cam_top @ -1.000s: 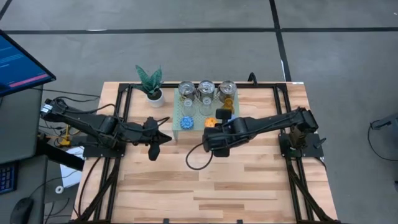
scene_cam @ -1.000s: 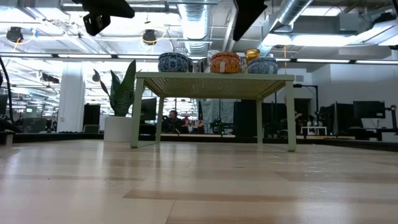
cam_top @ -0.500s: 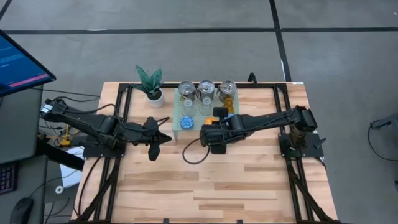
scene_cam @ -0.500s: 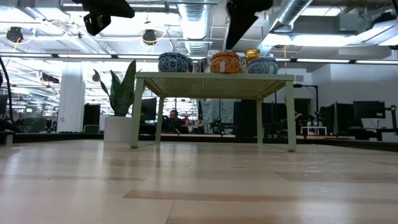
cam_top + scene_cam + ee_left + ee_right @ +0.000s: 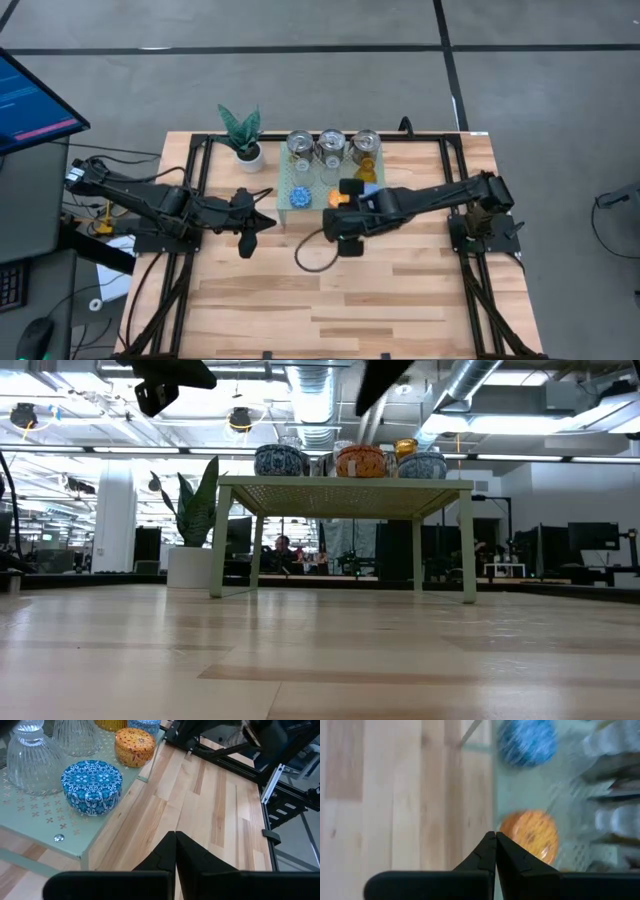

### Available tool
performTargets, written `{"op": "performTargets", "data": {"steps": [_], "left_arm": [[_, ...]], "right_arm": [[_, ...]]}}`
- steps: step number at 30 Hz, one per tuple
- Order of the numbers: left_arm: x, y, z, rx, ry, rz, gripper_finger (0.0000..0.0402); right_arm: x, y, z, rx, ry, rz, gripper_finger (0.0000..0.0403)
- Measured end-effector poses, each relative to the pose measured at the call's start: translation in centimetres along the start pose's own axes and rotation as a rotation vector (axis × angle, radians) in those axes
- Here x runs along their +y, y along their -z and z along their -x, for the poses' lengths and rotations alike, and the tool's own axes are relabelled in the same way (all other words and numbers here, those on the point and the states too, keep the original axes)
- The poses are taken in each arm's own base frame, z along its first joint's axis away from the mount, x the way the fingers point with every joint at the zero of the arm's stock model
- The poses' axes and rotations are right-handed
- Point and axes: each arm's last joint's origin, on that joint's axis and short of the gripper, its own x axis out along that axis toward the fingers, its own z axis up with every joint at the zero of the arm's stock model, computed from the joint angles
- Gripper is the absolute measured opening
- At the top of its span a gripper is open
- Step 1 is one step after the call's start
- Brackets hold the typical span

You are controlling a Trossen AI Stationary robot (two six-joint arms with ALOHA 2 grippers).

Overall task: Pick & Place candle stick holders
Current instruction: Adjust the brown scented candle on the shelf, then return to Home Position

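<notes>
At the desk's far edge, holders sit on the pale green stand (image 5: 322, 193). Right claw (image 5: 495, 836), pressed together and empty, hangs by the orange holder (image 5: 529, 834); approach step. Next: spread, descend. Left claw (image 5: 175, 836) pressed together, waiting.

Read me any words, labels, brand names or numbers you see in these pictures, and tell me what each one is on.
None can be read.
The monitor beside the table shows coloured lines, too small to read.
The blue holder and orange holder carry only patterns, no lettering.
</notes>
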Motion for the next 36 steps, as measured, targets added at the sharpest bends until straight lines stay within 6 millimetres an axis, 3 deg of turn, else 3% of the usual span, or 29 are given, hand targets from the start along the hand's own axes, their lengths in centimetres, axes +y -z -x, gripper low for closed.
{"op": "performTargets", "data": {"steps": [10,31,36], "left_arm": [[0.0,0.0,0.0,-0.001,0.001,-0.012,0.0005],[0.0,0.0,0.0,-0.001,0.001,-0.012,0.0005],[0.0,0.0,0.0,-0.001,0.000,-0.012,0.0008]], "right_arm": [[0.2,2.0,-2.0,0.189,0.001,0.013,0.0000],[-2.1,1.0,-3.5,0.107,0.035,-0.051,0.0000],[-1.4,0.3,-2.5,0.053,0.009,-0.061,0.0000]]}}
